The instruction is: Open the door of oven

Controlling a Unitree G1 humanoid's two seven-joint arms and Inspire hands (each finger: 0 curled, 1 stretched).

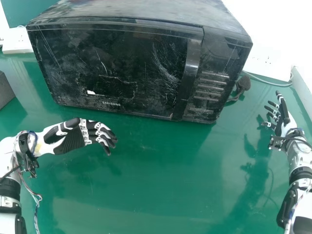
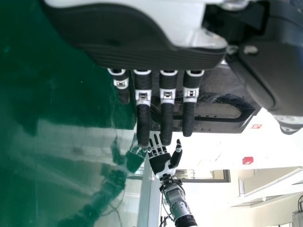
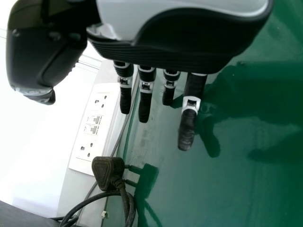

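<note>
Oven (image 1: pixel 122 58) faces the robot, long axis crosswise; left hand (image 1: pixel 73 139) and right hand (image 1: pixel 287 125) have fingers (image 2: pixel 166 118) relaxed, slightly spread.

- The oven (image 1: pixel 139 9): black, boxy, scuffed; it stands upright at the far part of the green table (image 1: pixel 161 180), front toward the robot.
- Its door (image 1: pixel 117 66): dark, scratched, closed, with an upright handle (image 1: pixel 191 63) along the right side.
</note>
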